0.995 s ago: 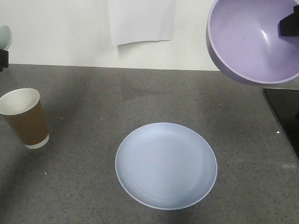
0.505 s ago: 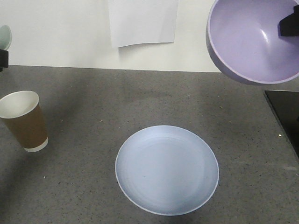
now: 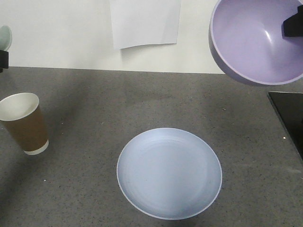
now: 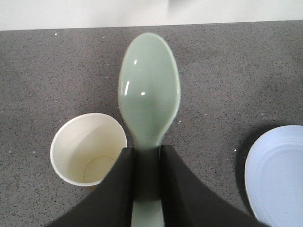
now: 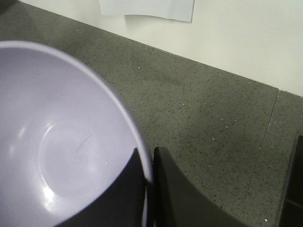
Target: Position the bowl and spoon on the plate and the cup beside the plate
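Note:
The pale blue-grey plate (image 3: 169,173) lies flat on the grey counter, front centre; its edge shows in the left wrist view (image 4: 279,175). The brown paper cup (image 3: 23,123) stands upright at the left, also below my left gripper (image 4: 87,149). My left gripper (image 4: 147,153) is shut on the handle of the mint-green spoon (image 4: 149,92), held in the air above the counter beside the cup; the spoon's tip (image 3: 4,38) peeks in at the left edge. High at the right, the lavender bowl (image 3: 258,40) hangs tilted, my right gripper (image 5: 148,163) shut on its rim (image 5: 71,142).
A black panel (image 3: 289,118) lies at the counter's right edge. A white sheet of paper (image 3: 144,21) hangs on the wall behind the counter. Bare grey counter (image 3: 142,101) lies between cup, plate and wall.
The plate and cup sit slightly lower in the front view than a second ago, a small shift of the view. Both grippers keep their hold on spoon and bowl.

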You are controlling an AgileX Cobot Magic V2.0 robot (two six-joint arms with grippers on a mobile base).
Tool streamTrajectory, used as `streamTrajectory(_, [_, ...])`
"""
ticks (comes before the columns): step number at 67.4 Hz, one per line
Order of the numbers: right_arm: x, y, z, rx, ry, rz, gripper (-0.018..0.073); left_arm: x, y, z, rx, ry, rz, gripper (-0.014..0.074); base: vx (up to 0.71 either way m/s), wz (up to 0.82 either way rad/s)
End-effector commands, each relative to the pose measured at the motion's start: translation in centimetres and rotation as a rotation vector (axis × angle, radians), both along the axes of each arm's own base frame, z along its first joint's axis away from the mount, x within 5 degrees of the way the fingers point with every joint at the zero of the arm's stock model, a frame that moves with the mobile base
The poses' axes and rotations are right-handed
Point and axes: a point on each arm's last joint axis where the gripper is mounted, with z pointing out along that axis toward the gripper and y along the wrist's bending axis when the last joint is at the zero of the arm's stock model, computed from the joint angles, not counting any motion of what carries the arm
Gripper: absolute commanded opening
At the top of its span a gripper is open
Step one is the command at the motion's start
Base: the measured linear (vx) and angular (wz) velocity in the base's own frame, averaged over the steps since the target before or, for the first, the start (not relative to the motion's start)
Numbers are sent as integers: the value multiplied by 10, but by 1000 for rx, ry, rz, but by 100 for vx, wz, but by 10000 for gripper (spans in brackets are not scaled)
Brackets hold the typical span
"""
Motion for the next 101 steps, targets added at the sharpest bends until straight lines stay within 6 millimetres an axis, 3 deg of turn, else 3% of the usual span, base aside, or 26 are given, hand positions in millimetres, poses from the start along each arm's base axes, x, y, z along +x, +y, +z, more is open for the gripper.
streamTrajectory(1, [-7,-1,17,34,-104,-16,-4,-4,0,16,-37,-96,-2,-6,0,0])
streamTrajectory(101, [-7,-1,17,34,-104,-16,-4,-4,0,16,-37,-96,-2,-6,0,0])
